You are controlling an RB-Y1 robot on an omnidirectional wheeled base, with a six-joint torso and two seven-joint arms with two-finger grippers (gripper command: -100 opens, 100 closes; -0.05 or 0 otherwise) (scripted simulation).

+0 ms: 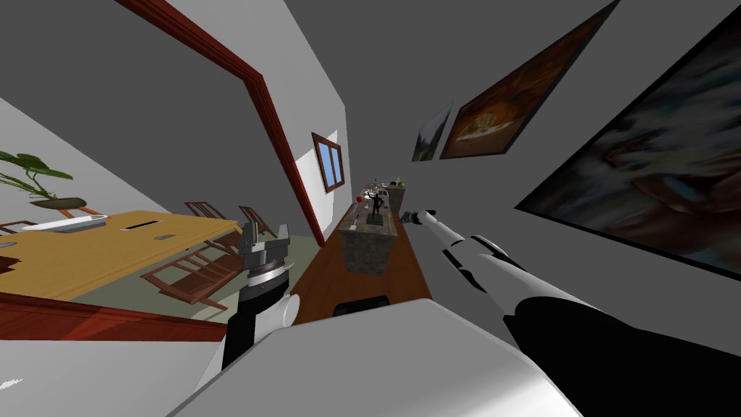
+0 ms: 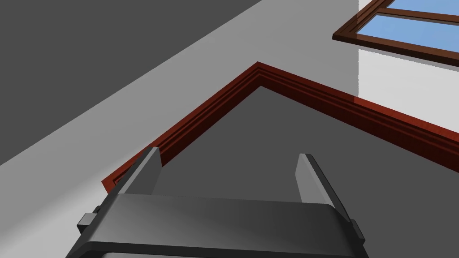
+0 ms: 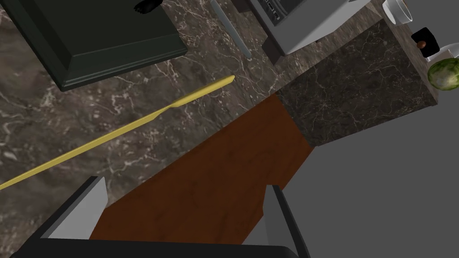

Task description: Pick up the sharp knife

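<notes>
A long, thin yellow knife-shaped utensil (image 3: 116, 132) lies flat on a dark marble countertop (image 3: 54, 116). A slim grey blade-like piece (image 3: 231, 29) lies farther along the same top; I cannot tell which of the two is the sharp knife. My right gripper (image 3: 186, 206) hovers open above the counter's edge, nothing between its fingers, with the yellow utensil just beyond one finger (image 3: 96, 197). In the head view the right arm reaches out to the counter island (image 1: 369, 239), its gripper (image 1: 409, 216) at the right side. My left gripper (image 2: 228, 174) is raised by my chest (image 1: 260, 242), open and empty.
A dark square slab (image 3: 98, 36) and a grey appliance (image 3: 305, 18) stand on the counter near the utensils. A second marble block (image 3: 358, 94) carries a white cup (image 3: 396, 10) and a green round thing (image 3: 443, 74). Red-brown floor (image 3: 201, 179) lies below. A dining table (image 1: 108, 246) with chairs (image 1: 195, 275) stands left.
</notes>
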